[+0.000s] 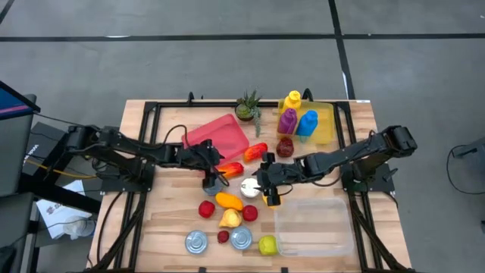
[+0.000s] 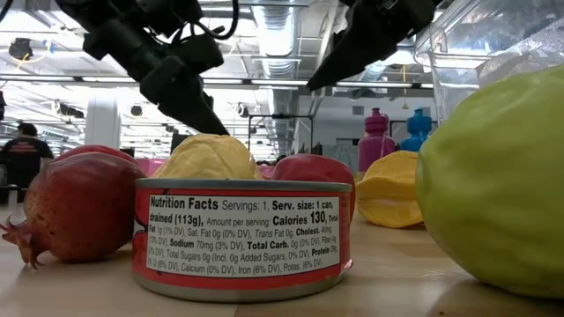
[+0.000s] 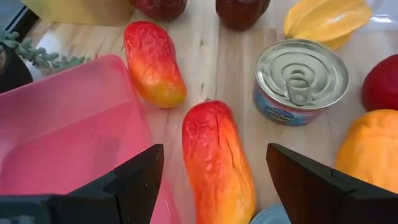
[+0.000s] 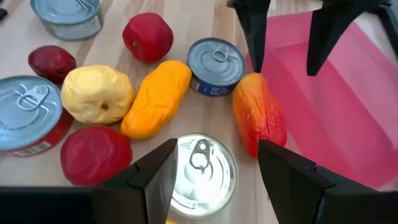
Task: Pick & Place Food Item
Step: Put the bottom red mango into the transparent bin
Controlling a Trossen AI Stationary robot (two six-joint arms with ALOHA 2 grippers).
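Observation:
A red-orange fruit (image 3: 217, 162) lies on the table beside the pink tray (image 3: 62, 130). My left gripper (image 3: 214, 180) is open and hovers over it, one finger on each side, apart from it; the right wrist view shows those fingers (image 4: 255, 37) just above the fruit's far end (image 4: 258, 115). A second red-orange fruit (image 3: 152, 62) lies farther back. My right gripper (image 4: 211, 177) is open above a silver can (image 4: 202, 168), touching nothing. In the high view the left gripper (image 1: 213, 173) and the right gripper (image 1: 261, 183) face each other at the table's middle.
Around the grippers lie an orange fruit (image 4: 155, 96), a yellow fruit (image 4: 96, 93), red fruits (image 4: 147, 36), a blue-sided can (image 4: 216, 65) and a red-labelled can (image 2: 242, 238). A clear tub (image 1: 314, 224) stands near right. A yellow bin with bottles (image 1: 307, 121) and a plant (image 1: 246, 106) stand at the back.

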